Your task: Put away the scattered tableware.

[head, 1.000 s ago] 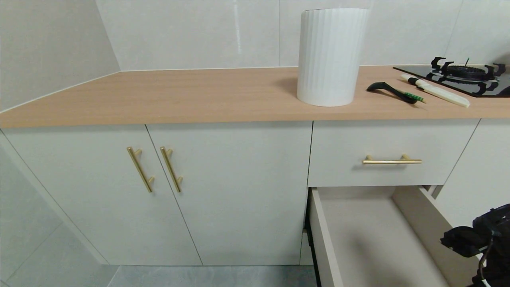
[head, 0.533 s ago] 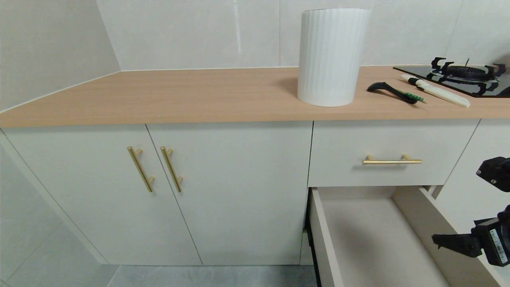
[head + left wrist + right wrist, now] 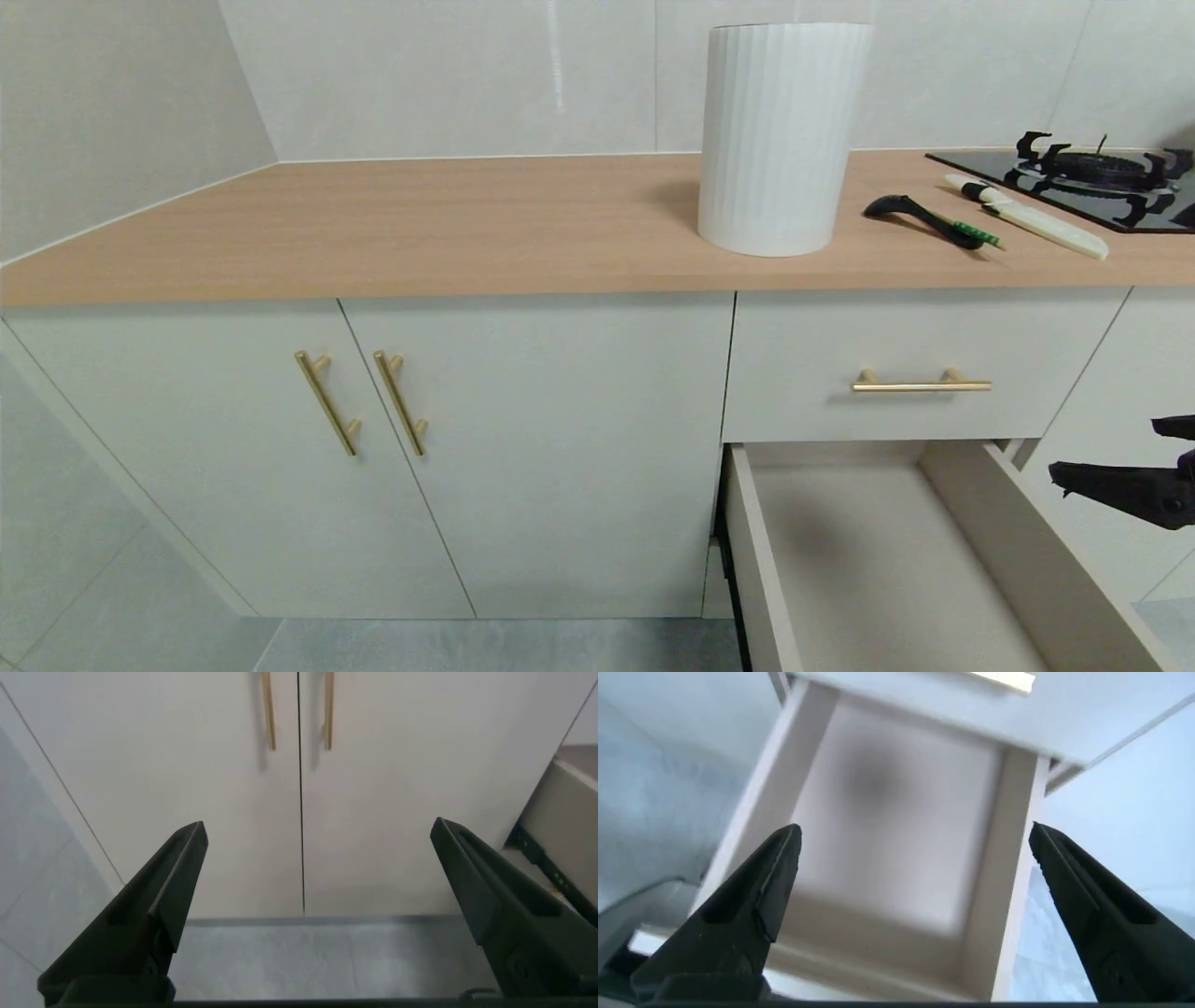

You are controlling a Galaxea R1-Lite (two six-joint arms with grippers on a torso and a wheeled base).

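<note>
The right tool (image 3: 912,845) has lifted from low at the right-hand side of the pulled-out drawer to a higher spot just off that side. The head camera has also tipped slightly, so the small shift of the whole scene is not a move of the things. Its jaws are spread wide with nothing between them, and they face the beige lower drawer (image 3: 752,560), which seems to stand open to take the tableware. The left tool (image 3: 318,831) is also spread and carries nothing, low before the two pale cupboard doors (image 3: 392,812).

Three utensils lie close together on the wooden bench (image 3: 420,224), well above the drawer: one black ladle, one thin green-banded stick against it and one long cream-white knife-like piece (image 3: 1036,217). One white ribbed canister (image 3: 780,140) stands just beside them. The upper drawer (image 3: 920,327) is shut. There are three brass bar handles.
</note>
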